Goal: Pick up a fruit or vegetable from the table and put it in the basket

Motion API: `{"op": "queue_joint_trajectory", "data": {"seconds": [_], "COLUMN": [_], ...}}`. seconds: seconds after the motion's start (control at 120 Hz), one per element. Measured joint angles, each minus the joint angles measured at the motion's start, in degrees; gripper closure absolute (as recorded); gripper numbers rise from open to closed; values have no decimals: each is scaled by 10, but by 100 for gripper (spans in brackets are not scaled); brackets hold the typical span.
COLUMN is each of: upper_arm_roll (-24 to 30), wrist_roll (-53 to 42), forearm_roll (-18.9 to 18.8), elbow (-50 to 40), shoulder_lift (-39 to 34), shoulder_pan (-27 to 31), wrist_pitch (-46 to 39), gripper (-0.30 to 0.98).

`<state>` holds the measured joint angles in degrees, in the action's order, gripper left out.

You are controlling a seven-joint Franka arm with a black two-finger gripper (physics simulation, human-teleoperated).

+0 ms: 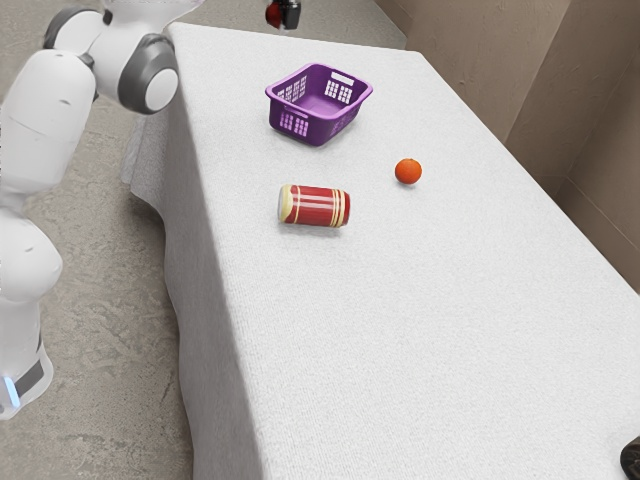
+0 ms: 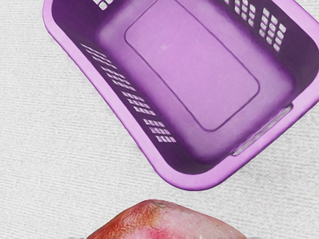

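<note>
Fruit [image 2: 164, 221], mottled red, hangs gripped in the claw [image 1: 284, 16], with the basket [image 1: 326, 130] beside and below, toward the exterior view's right, so the carry should go that way. A striped can [image 1: 316, 206] bears no readable writing; an orange [image 1: 408, 171] sits farther right, unlabelled.

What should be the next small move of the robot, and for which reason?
I would carry the fruit sideways, at its present height, until it is over the basket, and lower it only then. The jaws hold it up, but in the wrist view it appears outside the rim, near one corner, so releasing here would probably miss.
</note>
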<state>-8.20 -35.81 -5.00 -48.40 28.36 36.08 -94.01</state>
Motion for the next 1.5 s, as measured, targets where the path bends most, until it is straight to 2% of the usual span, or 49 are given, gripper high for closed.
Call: {"op": "queue_joint_trajectory", "data": {"seconds": [0.217,0.508,0.858,1.208,1.5], "upper_arm_roll": [38,79,96,121,133], "wrist_roll": [-13,-23,-26,-14,-5], "forearm_roll": [71,179,267,289,292], "elbow": [-37,-65,-99,-93,-42], "shoulder_lift": [42,82,128,181,235], "shoulder_pan": [51,57,68,86,88], "wrist_pitch": [-129,-279,-426,-521,-573], "gripper": [32,32,32,32,32]}}
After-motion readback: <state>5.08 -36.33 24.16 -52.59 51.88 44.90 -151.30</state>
